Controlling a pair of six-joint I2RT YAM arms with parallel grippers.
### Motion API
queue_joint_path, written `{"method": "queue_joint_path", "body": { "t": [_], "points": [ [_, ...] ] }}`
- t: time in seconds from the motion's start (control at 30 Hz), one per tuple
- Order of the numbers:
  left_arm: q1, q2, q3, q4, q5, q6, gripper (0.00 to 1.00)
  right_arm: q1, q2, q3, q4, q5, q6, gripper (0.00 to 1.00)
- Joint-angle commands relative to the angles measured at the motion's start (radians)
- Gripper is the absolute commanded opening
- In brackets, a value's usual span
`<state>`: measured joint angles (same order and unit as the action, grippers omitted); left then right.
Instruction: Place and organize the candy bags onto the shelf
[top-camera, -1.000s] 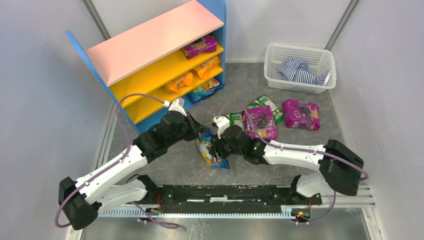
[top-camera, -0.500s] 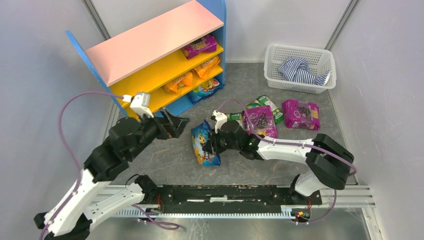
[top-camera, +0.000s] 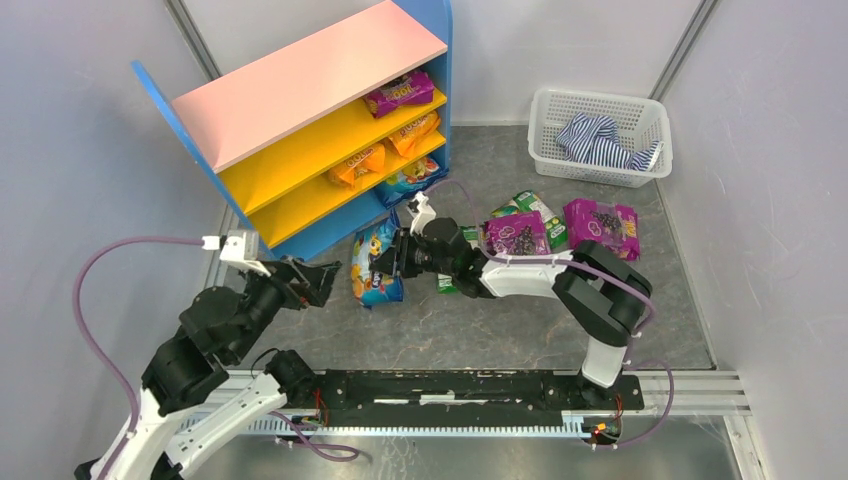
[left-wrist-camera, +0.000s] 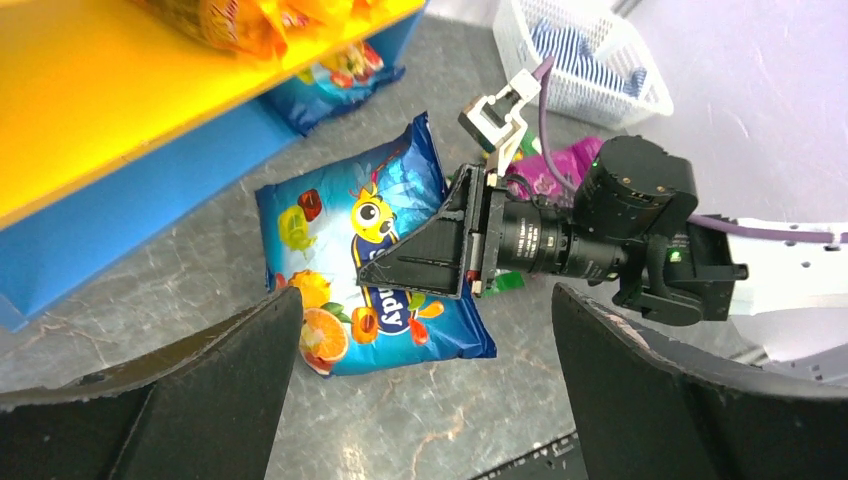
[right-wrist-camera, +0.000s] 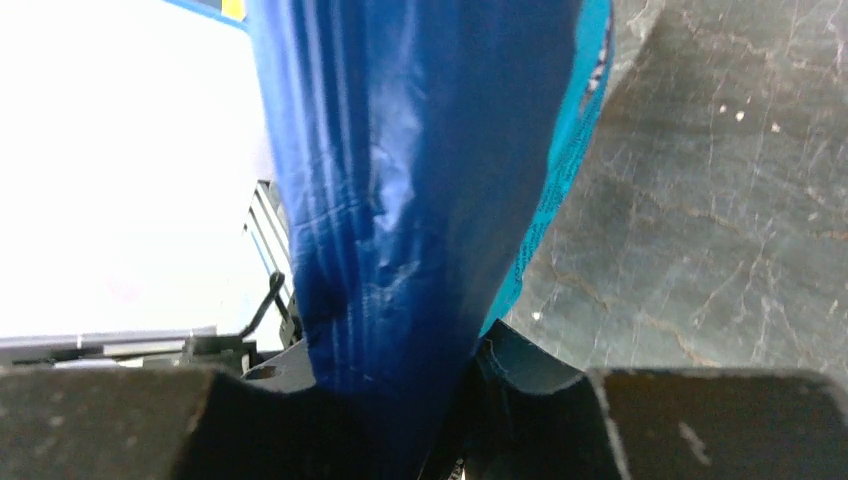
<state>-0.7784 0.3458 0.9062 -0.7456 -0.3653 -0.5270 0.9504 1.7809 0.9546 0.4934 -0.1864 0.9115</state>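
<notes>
Jaws of the right gripper (top-camera: 392, 262) pinched the blue bag (top-camera: 374, 272) by one edge (in the wrist view, foil filled the gap between them), holding it just in front of the shelf (top-camera: 300, 80), near its lowest tier. The left gripper (top-camera: 318, 280) hung beside that bag, jaws spread wide, touching nothing. Other bags (top-camera: 598, 226) lay further right, near the basket (top-camera: 600, 125).

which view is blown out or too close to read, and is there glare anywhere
right wrist: the glossy blue foil candy bag sits so close it fills the frame and looks soft, with sheen on its creases, and the upper left is blown out white; left wrist: sharp, the print on that bag reads clearly; top external: even light, faint shadows, no strong glare
</notes>
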Motion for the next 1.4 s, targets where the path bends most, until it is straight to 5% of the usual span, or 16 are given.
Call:
{"method": "queue_joint_path", "body": {
  "t": [0.0,0.37,0.67,1.2,1.37],
  "points": [
    [-0.001,-0.08,-0.041,0.069,-0.096,0.086,1.0,-0.007,0.03,0.151,0.199,-0.005,0.066,0.07],
    [0.0,-0.119,-0.081,0.084,-0.093,0.099,1.0,-0.006,0.122,0.179,0.509,0.049,0.315,0.07],
    [-0.001,-0.152,-0.089,0.094,-0.077,0.11,1.0,-0.005,0.371,0.361,0.689,0.241,0.586,0.06],
    [0.001,-0.208,-0.092,0.091,-0.105,0.102,1.0,0.014,0.57,0.617,0.458,0.551,0.54,0.05],
    [0.0,-0.209,-0.092,0.086,-0.108,0.099,1.0,0.034,0.625,0.769,0.215,0.68,0.561,0.04]
  ]
}}
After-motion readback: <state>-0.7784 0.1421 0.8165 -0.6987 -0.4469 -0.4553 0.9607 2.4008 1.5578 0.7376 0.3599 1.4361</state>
